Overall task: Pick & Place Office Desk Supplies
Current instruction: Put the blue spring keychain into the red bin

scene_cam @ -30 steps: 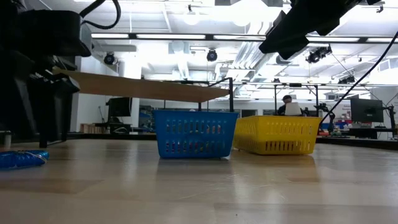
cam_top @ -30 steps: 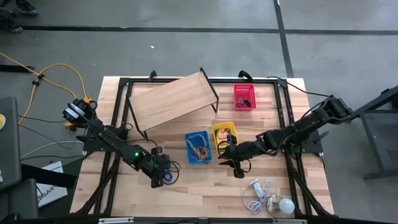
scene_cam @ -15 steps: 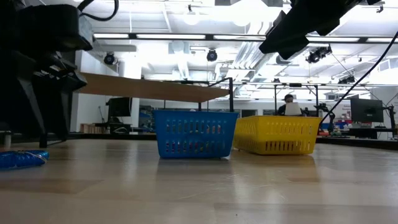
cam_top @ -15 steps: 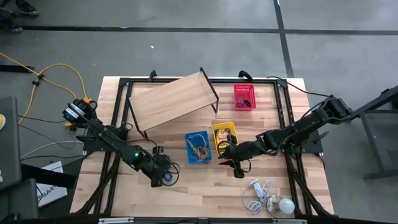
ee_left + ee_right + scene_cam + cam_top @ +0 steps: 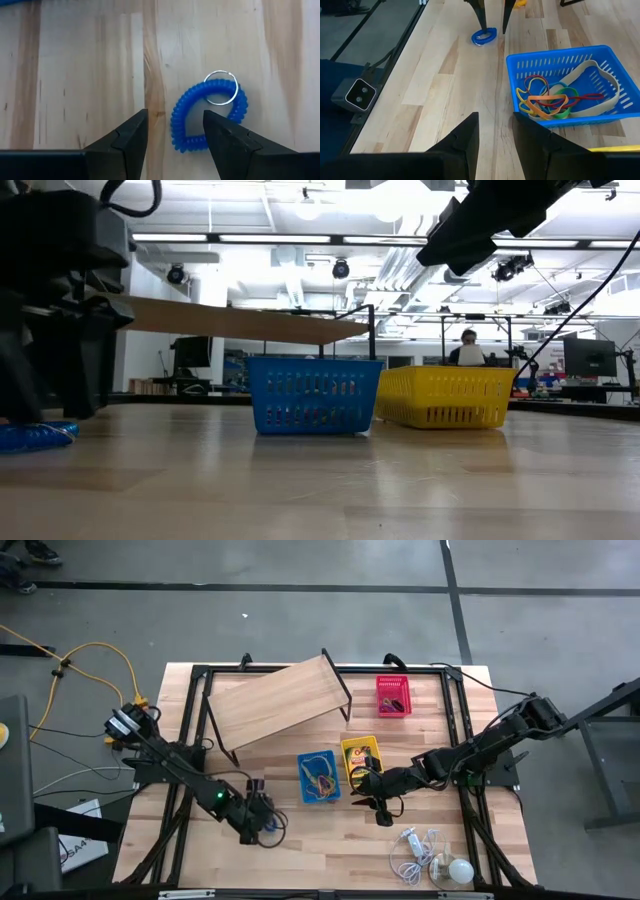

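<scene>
Near the table's front left, the left gripper (image 5: 262, 829) hangs low over a blue coiled band (image 5: 210, 118) with a small metal ring (image 5: 221, 88) on it; from above, the arm covers nearly all of that band. In the left wrist view the 2 dark fingers (image 5: 125, 137) stand wide apart, with one side of the coil lying between them and the rest beside the other finger; whether either finger touches it cannot be told. At table height only a blue sliver of the band shows, at the picture's edge behind a dark blur of gripper. The right gripper (image 5: 384, 811) waits near the table's middle, just in front of the yellow basket (image 5: 361, 761), its fingers partly apart and holding nothing. The blue basket (image 5: 319, 777) sits beside the yellow one and holds a tangle of coloured rubber bands (image 5: 547, 98) and a wide tan band (image 5: 590, 82). The red basket (image 5: 393, 695) stands farther back, its contents too small to make out. A wooden board (image 5: 275, 701) on black legs hides the table beneath it.
</scene>
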`<action>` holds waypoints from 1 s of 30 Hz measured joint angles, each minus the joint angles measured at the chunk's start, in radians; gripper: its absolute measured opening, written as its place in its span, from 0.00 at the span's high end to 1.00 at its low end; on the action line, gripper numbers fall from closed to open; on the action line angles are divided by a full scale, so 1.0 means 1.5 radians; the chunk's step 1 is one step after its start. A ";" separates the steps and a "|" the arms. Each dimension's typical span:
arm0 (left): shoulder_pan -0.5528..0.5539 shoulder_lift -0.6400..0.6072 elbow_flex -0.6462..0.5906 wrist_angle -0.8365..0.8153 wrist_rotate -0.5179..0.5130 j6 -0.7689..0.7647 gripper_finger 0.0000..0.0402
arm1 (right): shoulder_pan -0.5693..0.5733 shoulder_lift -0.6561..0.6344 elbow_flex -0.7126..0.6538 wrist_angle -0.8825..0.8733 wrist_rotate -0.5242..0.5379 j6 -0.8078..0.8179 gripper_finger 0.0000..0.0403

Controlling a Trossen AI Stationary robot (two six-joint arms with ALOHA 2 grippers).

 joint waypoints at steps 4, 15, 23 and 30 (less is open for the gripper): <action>-0.001 0.007 0.000 0.001 0.000 0.000 0.55 | 0.000 0.000 0.000 0.000 0.000 0.000 0.74; -0.002 0.034 0.001 0.017 -0.005 0.006 0.55 | 0.000 0.000 0.000 0.000 0.000 0.000 0.74; -0.002 0.038 0.001 0.026 -0.001 0.006 0.55 | 0.000 0.000 0.000 0.000 0.000 0.000 0.74; -0.004 0.039 0.001 0.029 0.009 0.006 0.67 | 0.000 0.000 0.000 0.000 0.000 0.000 0.74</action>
